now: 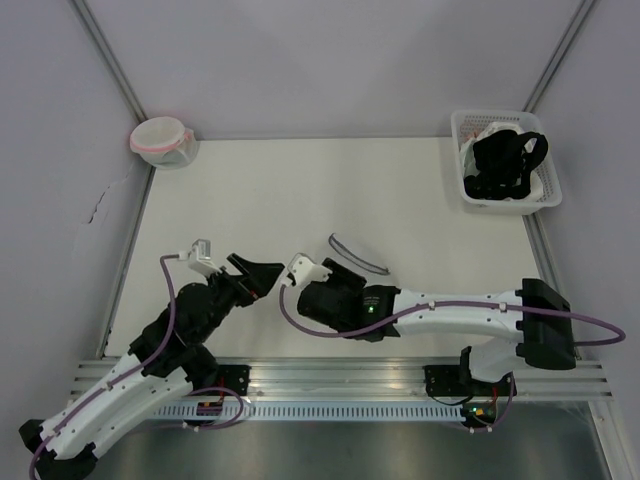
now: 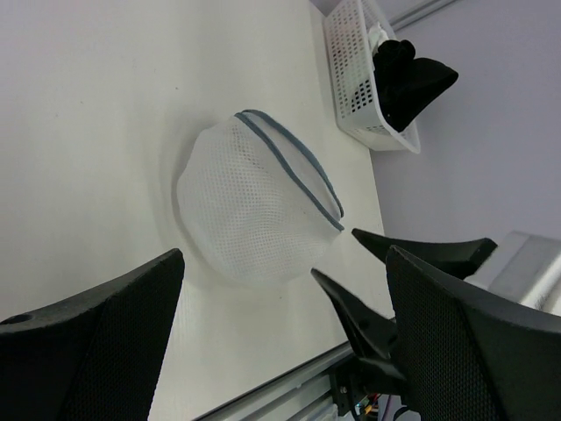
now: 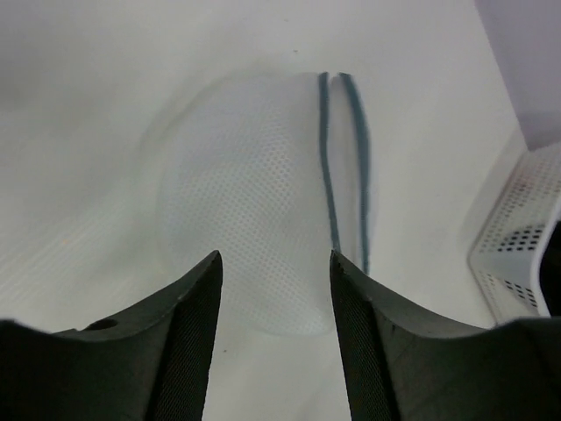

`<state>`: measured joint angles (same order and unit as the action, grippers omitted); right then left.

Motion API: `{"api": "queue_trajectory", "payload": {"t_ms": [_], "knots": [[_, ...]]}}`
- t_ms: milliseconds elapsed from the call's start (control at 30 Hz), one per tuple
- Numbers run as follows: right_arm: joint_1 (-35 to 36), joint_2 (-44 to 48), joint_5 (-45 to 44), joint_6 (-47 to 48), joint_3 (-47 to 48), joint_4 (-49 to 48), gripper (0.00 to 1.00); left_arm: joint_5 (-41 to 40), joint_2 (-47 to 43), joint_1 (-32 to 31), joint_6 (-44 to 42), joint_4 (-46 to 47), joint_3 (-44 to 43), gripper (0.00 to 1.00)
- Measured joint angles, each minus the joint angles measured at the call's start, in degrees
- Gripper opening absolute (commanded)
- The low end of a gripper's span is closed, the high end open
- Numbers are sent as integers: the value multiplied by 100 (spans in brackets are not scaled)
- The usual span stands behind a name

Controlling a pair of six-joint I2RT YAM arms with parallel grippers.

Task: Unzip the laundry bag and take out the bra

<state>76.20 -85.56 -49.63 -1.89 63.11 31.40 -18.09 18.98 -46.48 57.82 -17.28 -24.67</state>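
left gripper (image 2: 285,254): wide open, nothing between the fingers. Sits well above the near-centre of the surface (image 1: 280,190) and faces the laundry bag.
right gripper (image 3: 276,259): jaws parted and empty. The tips are just short of the bag's near edge; the left wrist view shows a sliver of surface between them and the mesh.
gripper spacing: the 2 grippers are close together, the left one left of the bag in the top view.
laundry bag (image 2: 250,206): round white mesh pouch lying on the surface near the middle, just ahead of both grippers. Neither gripper holds it.
bag rim: 2 grey-blue lines run side by side across the far-right part of the bag with a narrow gap between them. Cannot tell how far the zip is open.
bag contents: the mesh reads white all over in both wrist views.
bra (image 1: 510,160): black fabric heaped in the white slotted basket (image 1: 462,150), partly spilling over its rim.
basket: far-right corner of the surface, well apart from the bag and both grippers.
pink-rimmed pouch (image 1: 160,140): far-left corner, well apart from everything else.
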Motion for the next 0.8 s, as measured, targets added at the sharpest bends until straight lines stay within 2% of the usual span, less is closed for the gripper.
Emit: {"api": "queue_trajectory", "payload": {"t_ms": [67,100,167,200,233,333,500,633,800], "knots": [[138,142,393,-17,-98,-179,69,2,-57,0,24,-63,0,100],[173,310,551,-63,-197,-251,79,0,-92,2,31,-76,0,100],[173,785,675,-205,-376,-350,86,2,-170,2,50,-114,2,100],[149,1029,669,-293,-411,-361,93,4,-203,0,63,-125,4,100],[109,1283,647,-437,-415,-376,95,9,-223,2,68,-131,9,100],[-227,1762,608,-901,-321,-341,98,28,-236,0,74,-155,24,100],[-994,1801,605,-1709,-337,-212,98,251,-210,0,70,-205,55,100],[-1462,1906,870,-2221,-782,-201,98,616,-212,2,39,-243,76,100],[-1657,2721,1331,-2581,-1351,-210,98,1054,-286,0,-50,-240,205,100]]}}
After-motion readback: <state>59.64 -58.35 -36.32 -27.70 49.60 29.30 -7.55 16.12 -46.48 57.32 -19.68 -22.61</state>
